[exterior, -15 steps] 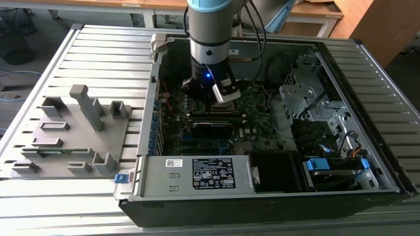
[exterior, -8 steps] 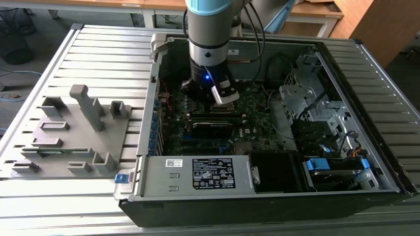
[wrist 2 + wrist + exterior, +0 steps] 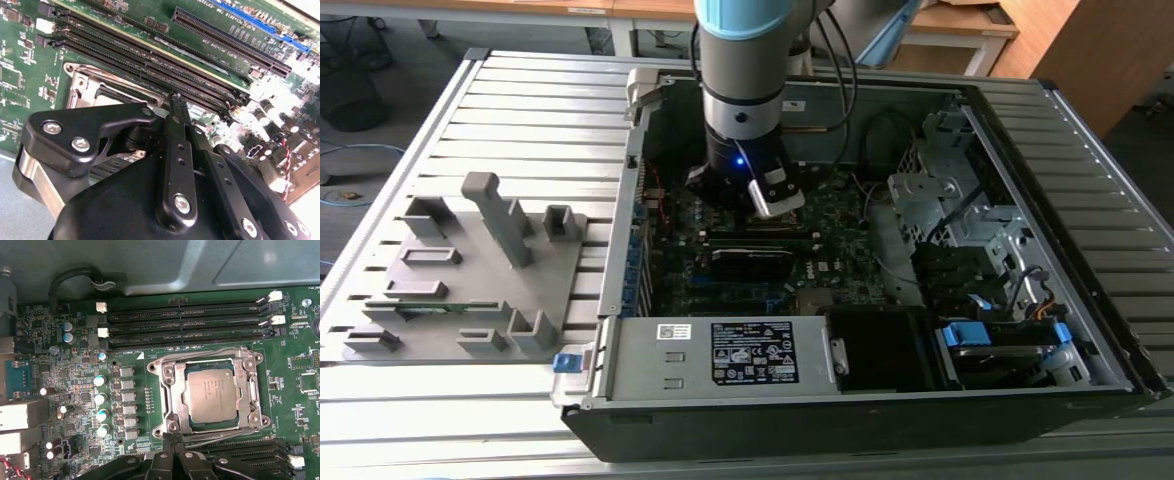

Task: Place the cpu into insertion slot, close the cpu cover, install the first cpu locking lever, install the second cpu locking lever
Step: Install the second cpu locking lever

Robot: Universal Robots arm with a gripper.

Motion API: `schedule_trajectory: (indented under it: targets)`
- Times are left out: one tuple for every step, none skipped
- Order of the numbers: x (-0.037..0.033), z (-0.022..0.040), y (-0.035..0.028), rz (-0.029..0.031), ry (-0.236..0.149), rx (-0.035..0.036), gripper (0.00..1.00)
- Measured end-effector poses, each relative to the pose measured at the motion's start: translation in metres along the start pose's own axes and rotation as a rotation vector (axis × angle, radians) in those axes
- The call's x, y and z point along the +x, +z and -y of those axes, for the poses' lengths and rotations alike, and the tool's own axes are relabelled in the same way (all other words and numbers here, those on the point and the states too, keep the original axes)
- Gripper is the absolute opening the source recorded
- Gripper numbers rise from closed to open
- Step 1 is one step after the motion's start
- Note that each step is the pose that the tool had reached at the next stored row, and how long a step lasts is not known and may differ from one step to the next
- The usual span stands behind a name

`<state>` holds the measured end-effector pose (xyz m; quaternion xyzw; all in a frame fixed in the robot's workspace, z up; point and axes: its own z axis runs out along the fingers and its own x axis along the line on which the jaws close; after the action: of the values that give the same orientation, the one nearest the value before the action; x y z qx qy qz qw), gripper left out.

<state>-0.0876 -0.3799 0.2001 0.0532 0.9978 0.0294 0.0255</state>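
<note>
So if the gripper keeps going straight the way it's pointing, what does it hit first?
Probably the cpu cover, at the frame edge nearest the gripper. The fingertips point down just beside the socket, where the cpu already sits. Depth is unclear; it could meet the green board beside the frame instead.

The cpu [image 3: 210, 395] has a dull, smooth grey-brown metal top. Around it the cpu cover [image 3: 248, 390] is thin bright silver metal with a slight sheen. The circuit board [image 3: 145, 365] is matt green, studded with shiny silver capacitor tops [image 3: 101, 399]. The memory slots [image 3: 185, 320] look like black plastic with white plastic clips. The gripper [image 3: 175, 100] is matt black, fastened with bright steel screws.
</note>
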Motion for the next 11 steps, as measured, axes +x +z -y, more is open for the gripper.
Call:
schedule_trajectory:
  targets:
    - [0.0001,0.0002,0.0003,-0.0003,0.000,-0.0016,0.11]
    - [0.0003,0.0004,0.0005,-0.0007,0.000,-0.0048,0.11]
    - [0.0003,0.0006,0.0007,-0.0011,0.000,-0.0094,0.11]
    - [0.0004,0.0008,0.0007,-0.0016,0.001,-0.0134,0.11]
    - [0.0005,0.0011,0.0008,-0.0020,0.001,-0.0176,0.11]
    - [0.0006,0.0012,0.0009,-0.0024,0.001,-0.0209,0.11]
    - [0.0007,0.0014,0.0009,-0.0028,0.001,-0.0242,0.11]
    - [0.0008,0.0015,0.0009,-0.0031,0.001,-0.0275,0.11]
    - [0.0010,0.0017,0.0010,-0.0034,0.002,-0.0306,0.11]
    - [0.0013,0.0018,0.0010,-0.0037,0.002,-0.0338,0.11]
    - [0.0017,0.0020,0.0012,-0.0040,0.002,-0.0369,0.11]
